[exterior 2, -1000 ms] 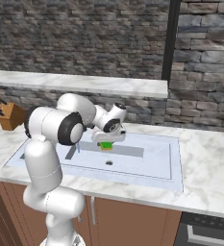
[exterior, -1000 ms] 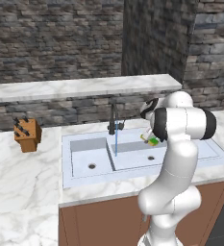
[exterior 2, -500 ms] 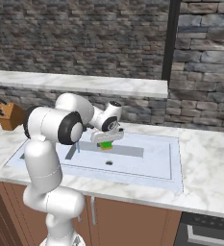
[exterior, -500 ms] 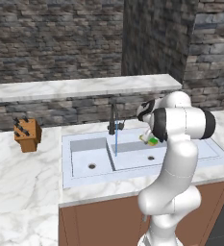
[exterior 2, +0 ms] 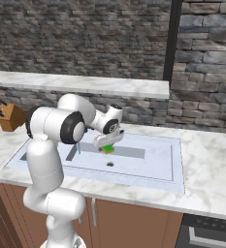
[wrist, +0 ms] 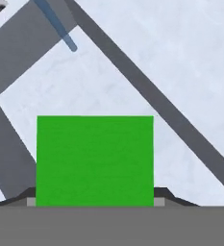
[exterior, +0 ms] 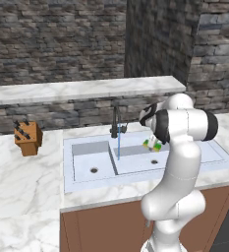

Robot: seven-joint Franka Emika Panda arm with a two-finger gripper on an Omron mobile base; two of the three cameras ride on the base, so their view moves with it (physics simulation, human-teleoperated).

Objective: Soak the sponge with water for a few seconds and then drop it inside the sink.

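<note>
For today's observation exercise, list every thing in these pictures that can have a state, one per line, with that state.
Sponge: held above the right basin, beside the stream, not under it.
Pincer: shut on the sponge.
Water: running in a thin stream from the faucet.
Faucet: on.
Sink: nothing lying in the right basin.
Knife block: upright on the counter, knives in it.

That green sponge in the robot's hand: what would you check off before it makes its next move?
1. Sponge held in gripper: ok.
2. Water running from the faucet: ok.
3. Sponge under the stream: not ok; it hangs to one side, apart from it.
4. Sponge above the sink, so a drop lands inside: ok.
5. Sponge already wet: cannot tell.
</note>
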